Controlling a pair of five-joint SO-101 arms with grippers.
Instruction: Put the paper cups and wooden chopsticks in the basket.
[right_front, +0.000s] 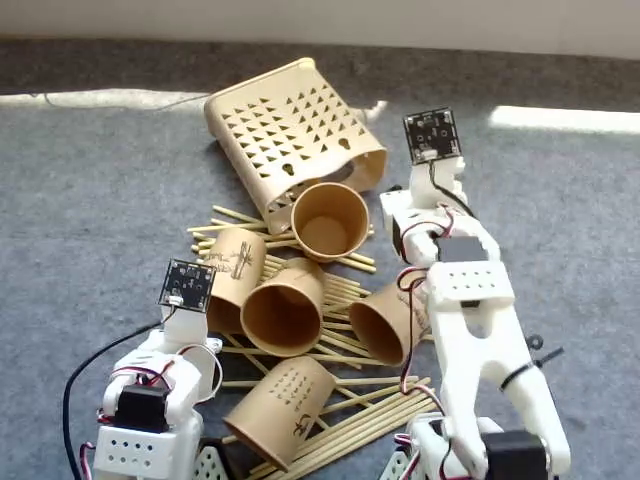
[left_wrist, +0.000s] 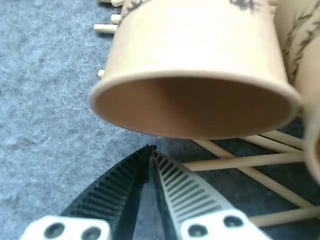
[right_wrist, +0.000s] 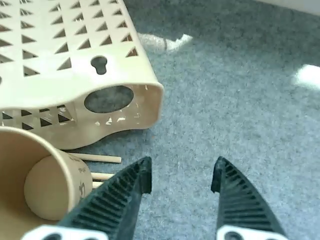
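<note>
Right wrist view puts the right gripper (right_wrist: 180, 175), fingers spread open, over the counter (right_wrist: 240, 100) beside the tipped basket (right_wrist: 75, 60) and a paper cup (right_wrist: 45, 185) standing on chopsticks (right_wrist: 97, 159), so it had best shift onto that cup's rim before closing, while the left gripper (left_wrist: 151, 150), fingers closed empty, faces a second cup (left_wrist: 195, 90).

Toward the table's (right_front: 100, 200) far edge, at its middle: basket (right_front: 295, 140). Just before the basket: one paper cup (right_front: 330, 220). Nearer the front edge: four further paper cups (right_front: 285, 310) lying across scattered wooden chopsticks (right_front: 345, 290).
</note>
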